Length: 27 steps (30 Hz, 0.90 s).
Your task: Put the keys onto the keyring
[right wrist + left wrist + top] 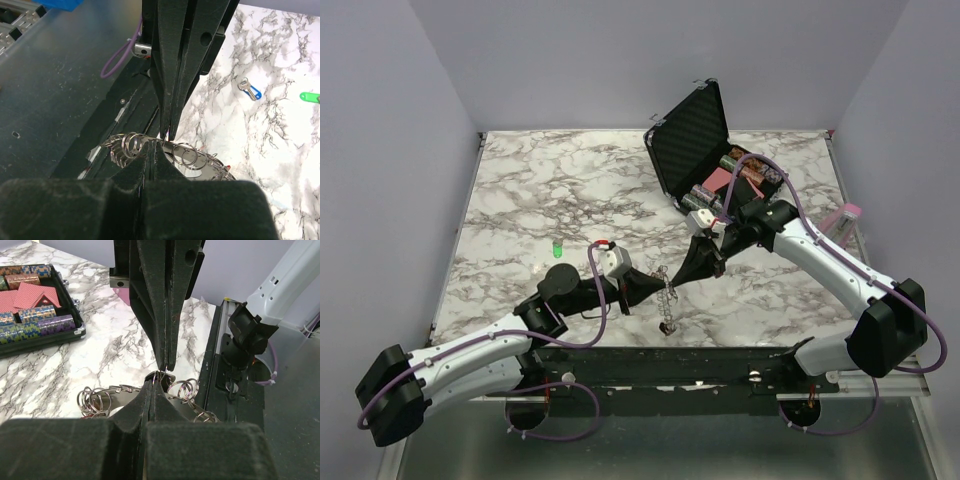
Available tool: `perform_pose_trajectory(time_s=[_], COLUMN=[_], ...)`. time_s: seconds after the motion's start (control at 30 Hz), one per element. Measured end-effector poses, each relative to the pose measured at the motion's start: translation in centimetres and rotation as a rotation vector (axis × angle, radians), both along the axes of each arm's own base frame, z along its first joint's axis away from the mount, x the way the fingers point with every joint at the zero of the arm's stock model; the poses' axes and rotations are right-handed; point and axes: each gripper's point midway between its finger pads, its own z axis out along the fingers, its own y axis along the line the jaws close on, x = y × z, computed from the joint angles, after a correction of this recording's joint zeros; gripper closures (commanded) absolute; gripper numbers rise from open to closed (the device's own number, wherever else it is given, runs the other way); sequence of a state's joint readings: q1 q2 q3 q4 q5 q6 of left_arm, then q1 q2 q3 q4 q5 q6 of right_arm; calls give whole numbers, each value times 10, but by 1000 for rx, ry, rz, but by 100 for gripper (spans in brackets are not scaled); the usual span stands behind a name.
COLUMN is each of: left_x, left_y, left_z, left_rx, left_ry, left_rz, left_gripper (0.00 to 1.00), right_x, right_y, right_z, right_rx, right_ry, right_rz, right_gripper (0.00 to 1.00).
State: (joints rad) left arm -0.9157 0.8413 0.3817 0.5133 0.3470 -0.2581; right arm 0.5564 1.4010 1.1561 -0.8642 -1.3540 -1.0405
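Observation:
The keyring (pixel 667 303), a silver chain of linked rings, hangs between my two grippers above the table's front edge. My left gripper (pixel 648 290) and right gripper (pixel 688 275) meet tip to tip, both shut on a thin ring of it. In the left wrist view my left gripper (pixel 154 384) pinches under the right gripper (pixel 165 365), with rings of the keyring (pixel 182 389) on both sides. In the right wrist view my right gripper (pixel 152 145) meets the left gripper (pixel 167 131) over the keyring (pixel 127 145). A red bit (pixel 227 166) shows at the chain's end. A blue-headed silver key lies on the table.
A green-headed piece (pixel 558 248) lies left of centre, also in the right wrist view (pixel 310 96), with the blue-headed silver key (pixel 249 89) beside it. An open black case (pixel 690 135) with chips and cards stands at the back right and shows in the left wrist view (pixel 50 336).

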Motion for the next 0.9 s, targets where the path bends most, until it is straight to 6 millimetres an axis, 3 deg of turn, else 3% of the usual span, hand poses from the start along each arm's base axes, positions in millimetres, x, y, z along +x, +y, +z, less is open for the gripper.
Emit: perform_pose_trajectory(time_s=[0.9], left_x=[6], left_y=[9], left_z=[6], left_rx=[-62], left_ry=[95], left_rz=[83], left_gripper=[100], right_x=[0], right_y=[4], right_z=[-5], right_rx=[3], right_ry=[-48], right_rz=[15], right_gripper=[100])
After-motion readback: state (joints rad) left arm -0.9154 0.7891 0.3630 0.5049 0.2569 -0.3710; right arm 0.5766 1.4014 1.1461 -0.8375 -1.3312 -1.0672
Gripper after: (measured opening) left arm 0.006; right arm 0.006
